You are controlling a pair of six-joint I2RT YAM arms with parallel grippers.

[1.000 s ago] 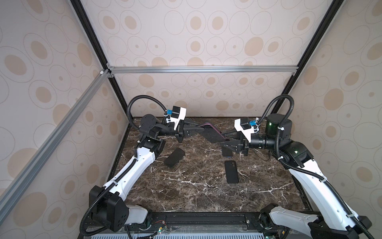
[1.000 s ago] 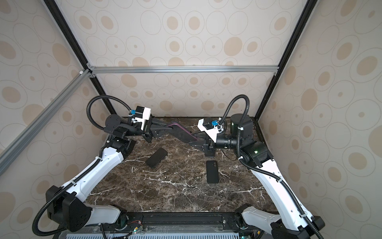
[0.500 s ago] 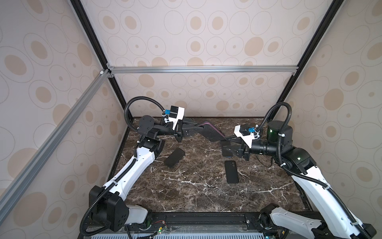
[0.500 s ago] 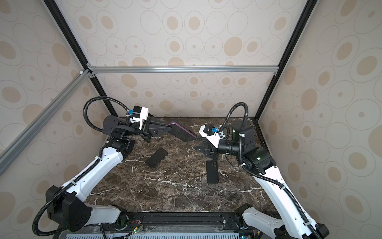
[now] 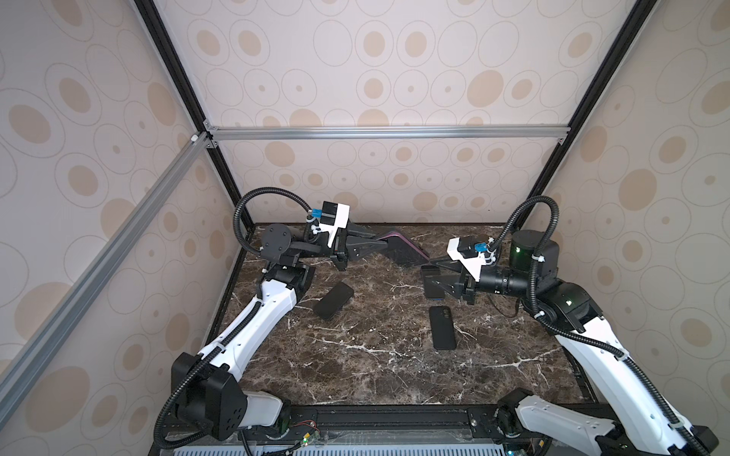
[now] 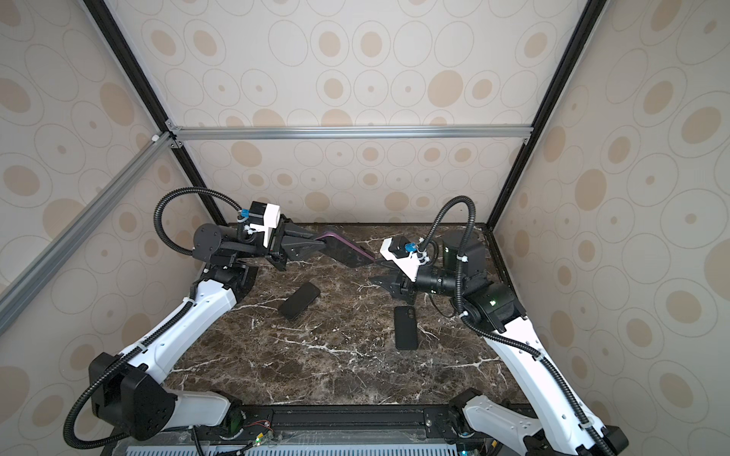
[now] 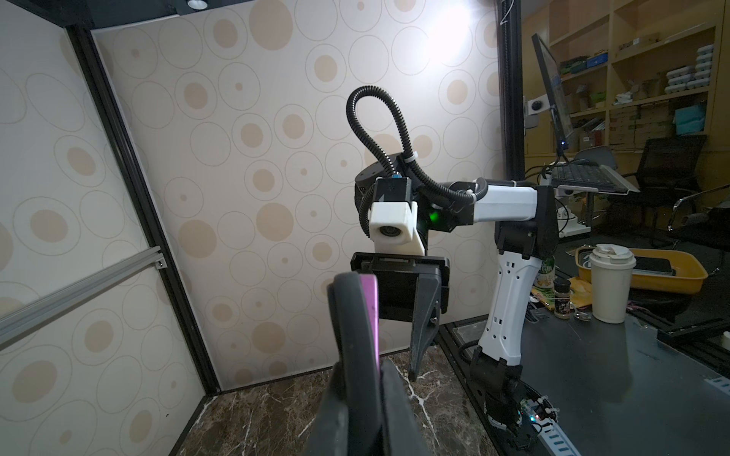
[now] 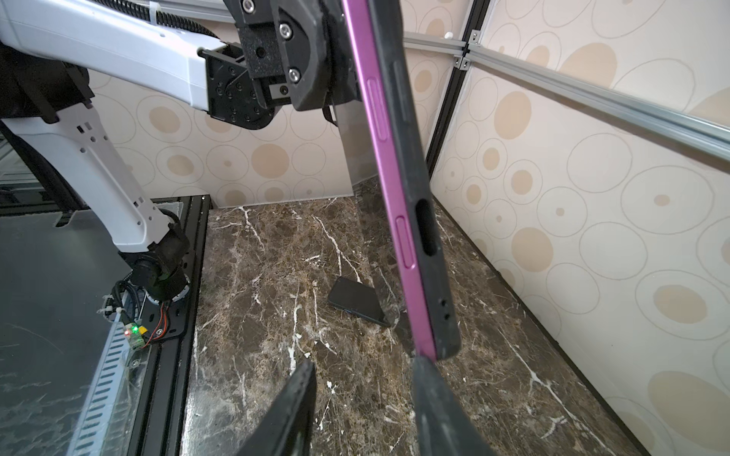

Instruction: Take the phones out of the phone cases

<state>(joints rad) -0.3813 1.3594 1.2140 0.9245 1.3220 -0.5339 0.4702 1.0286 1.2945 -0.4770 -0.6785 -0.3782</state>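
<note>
Right hand (image 8: 365,363) lowered, fingertip (image 8: 426,373) at phone (image 8: 380,138) end; left hand (image 7: 363,379) gripping.

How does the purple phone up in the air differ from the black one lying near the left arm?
The purple phone is held aloft, tilted, clamped in the left gripper; the black phone lies flat on the table, untouched. The purple phone wears a black case along its edge; the black phone shows no case I can see. Both are slim rectangles.
</note>
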